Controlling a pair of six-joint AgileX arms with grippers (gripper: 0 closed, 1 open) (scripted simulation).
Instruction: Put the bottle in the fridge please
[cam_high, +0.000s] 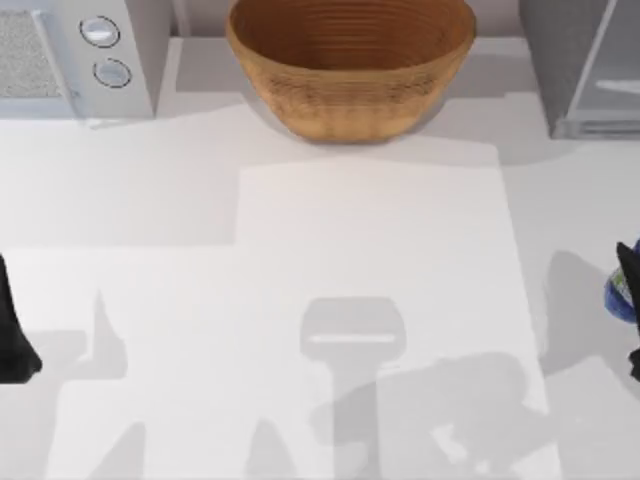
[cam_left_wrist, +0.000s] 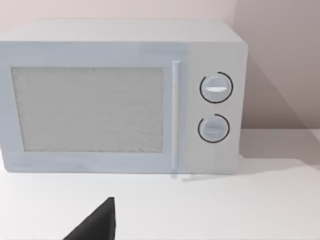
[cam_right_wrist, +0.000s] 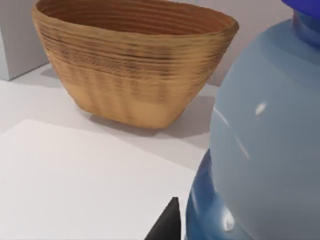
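Note:
At the far right edge of the table, the clear bottle with its blue label sits between the dark fingers of my right gripper, which is shut on it. The right wrist view shows the bottle very close, its blue cap at the frame's corner and one dark fingertip beside it. The grey fridge stands at the back right corner, its pale framed door panel facing the table. My left arm is parked at the left edge.
A large woven basket stands at the back centre, also seen as the basket in the right wrist view. A light grey microwave with two knobs sits at the back left; the left wrist view faces this microwave.

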